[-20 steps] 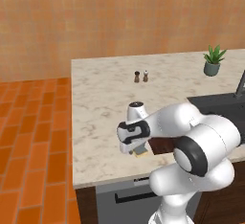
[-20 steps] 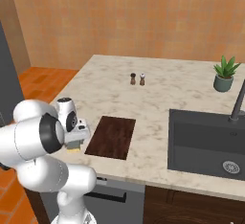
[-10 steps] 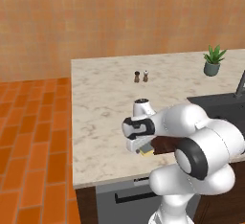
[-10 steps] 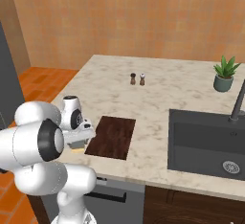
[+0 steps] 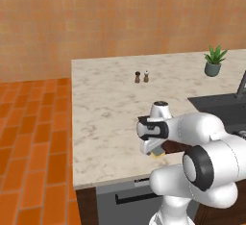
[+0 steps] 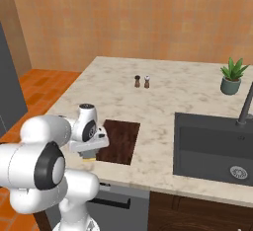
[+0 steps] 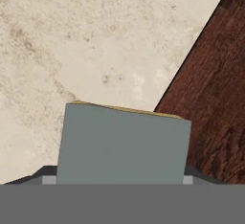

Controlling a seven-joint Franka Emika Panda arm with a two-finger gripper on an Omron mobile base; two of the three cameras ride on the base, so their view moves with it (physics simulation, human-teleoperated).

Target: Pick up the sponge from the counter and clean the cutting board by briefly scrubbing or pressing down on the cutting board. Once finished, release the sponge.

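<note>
My gripper (image 7: 122, 179) is shut on the sponge (image 7: 123, 144), whose grey-blue top faces the hand camera with a thin yellow edge along its far side. The sponge hangs low over the marble counter (image 7: 72, 36), just beside the left edge of the dark brown cutting board (image 7: 215, 98). From the right base view the gripper (image 6: 91, 152) points down at the board's (image 6: 118, 138) near left corner, the sponge (image 6: 89, 159) peeking out yellow below it. In the left base view the gripper (image 5: 154, 149) and sponge (image 5: 158, 155) sit near the counter's (image 5: 110, 104) front edge.
Two small shakers (image 6: 142, 81) stand mid-counter at the back. A potted plant (image 6: 231, 76) is at the far right. The dark sink (image 6: 217, 146) with its faucet (image 6: 245, 104) lies right of the board. Orange tiled floor (image 5: 33, 137) drops away left of the counter.
The hand has carried the sponge rightward and a little lower, ending at the board's left edge.
</note>
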